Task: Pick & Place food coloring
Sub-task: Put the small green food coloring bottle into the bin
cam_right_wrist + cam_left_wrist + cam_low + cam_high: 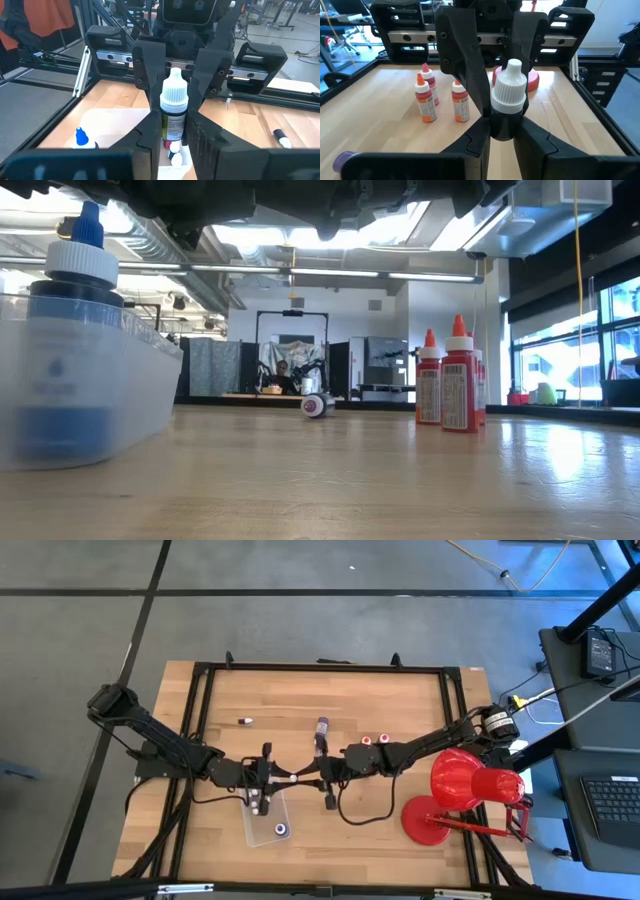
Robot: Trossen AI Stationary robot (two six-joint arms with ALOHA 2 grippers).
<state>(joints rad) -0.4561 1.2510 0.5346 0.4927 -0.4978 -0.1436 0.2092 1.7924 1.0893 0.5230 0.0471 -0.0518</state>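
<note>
A small food coloring bottle [174, 112] with a white cap and dark label stands upright in the air between my two grippers, above the clear tray [262, 825]. My left gripper [284, 778] and my right gripper [312, 776] face each other at the table's middle, both shut on it. The tray holds a blue bottle [282, 830] and white-capped ones [175, 152]. Three red bottles [374, 740] stand on their bases farther back. A longer purple bottle [322, 727] and a tiny one [245, 721] lie on the wood. My left gripper pinches the bottle's dark body [503, 127] below the cap between its two fingers. The fingers come level from the table's left. The bottle stands upright, lifted clear. My right gripper pinches the bottle's labelled body [173, 129] between its two fingers, level, from the table's right, opposite the left gripper. The cap [174, 95] stands up above the fingers. The bottle is clear of the tray beneath.
A big red desk lamp [462, 782] stands at the table's right with its round base [428, 822] near the front. The red bottles stand right of the tray. A black frame [320, 667] runs round the tabletop. Bare wood lies at the far left.
</note>
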